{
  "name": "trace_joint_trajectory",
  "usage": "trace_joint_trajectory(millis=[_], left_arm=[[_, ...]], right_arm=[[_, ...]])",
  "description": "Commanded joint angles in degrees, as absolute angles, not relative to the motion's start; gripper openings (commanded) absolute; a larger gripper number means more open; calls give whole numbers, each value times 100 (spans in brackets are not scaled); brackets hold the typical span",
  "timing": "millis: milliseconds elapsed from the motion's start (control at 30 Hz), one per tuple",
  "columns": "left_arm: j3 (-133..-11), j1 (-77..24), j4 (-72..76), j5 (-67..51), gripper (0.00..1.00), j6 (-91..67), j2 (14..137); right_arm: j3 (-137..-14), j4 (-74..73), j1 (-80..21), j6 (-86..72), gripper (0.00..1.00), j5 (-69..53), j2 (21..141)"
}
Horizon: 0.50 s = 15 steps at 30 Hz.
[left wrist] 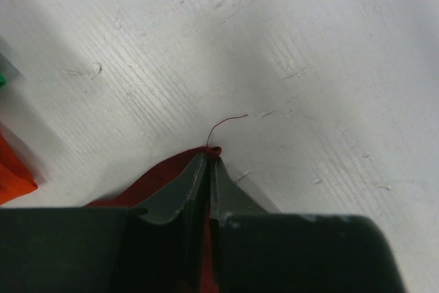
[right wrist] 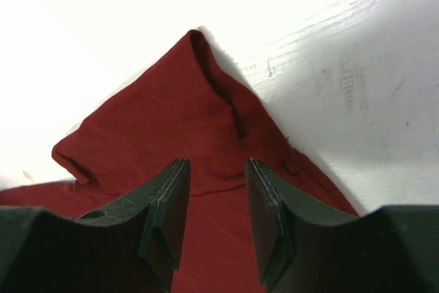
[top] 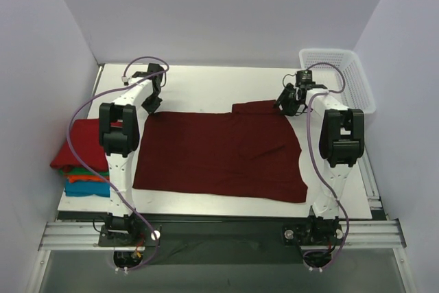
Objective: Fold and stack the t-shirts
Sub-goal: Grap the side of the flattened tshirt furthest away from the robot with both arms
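Top external view: closest to the arm bases, the maroon t-shirt (top: 219,152) lies spread out flat across the middle of the white table (top: 206,80). At the table's left edge, just beside the left arm, sits a stack of folded t-shirts (top: 81,162), bright red on top with green, orange and blue beneath.

Further back, both arms reach to the shirt's far edge. The left fingers (top: 152,101) are down at its far left corner. In the left wrist view they are pressed together, with the edge of the maroon cloth (left wrist: 154,182) pinched between them. A loose thread (left wrist: 226,123) curls off the cloth's tip onto the bare table. The right fingers (top: 288,104) are at the far right corner. In the right wrist view they stand spread apart over a rumpled, folded-over flap of the maroon cloth (right wrist: 178,121), which lies on the table below the gap; I cannot tell whether they touch it.

Farthest back, at the right-hand corner, stands a white mesh basket (top: 353,84).
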State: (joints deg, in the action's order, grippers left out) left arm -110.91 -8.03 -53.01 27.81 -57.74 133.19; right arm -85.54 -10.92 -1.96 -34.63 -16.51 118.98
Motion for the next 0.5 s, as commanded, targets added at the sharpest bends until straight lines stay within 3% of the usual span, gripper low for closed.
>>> trace_joint_trajectory(millis=[0,200,467], left_arm=[[-11030,-782,-5159,2716,13,-5695,13008],[-11021,-782,-5107,2716,13,-5669,12990],[-11048,-782,-5071,2725,13,-5651,12990]], right_arm=[[-8692,-1116,-167,-3472,38,-1556,12050],[-8912,-1073,-167,-3480,37,-1573,12313],[-8851,-897,-176,-3516,28,-1582,12349]])
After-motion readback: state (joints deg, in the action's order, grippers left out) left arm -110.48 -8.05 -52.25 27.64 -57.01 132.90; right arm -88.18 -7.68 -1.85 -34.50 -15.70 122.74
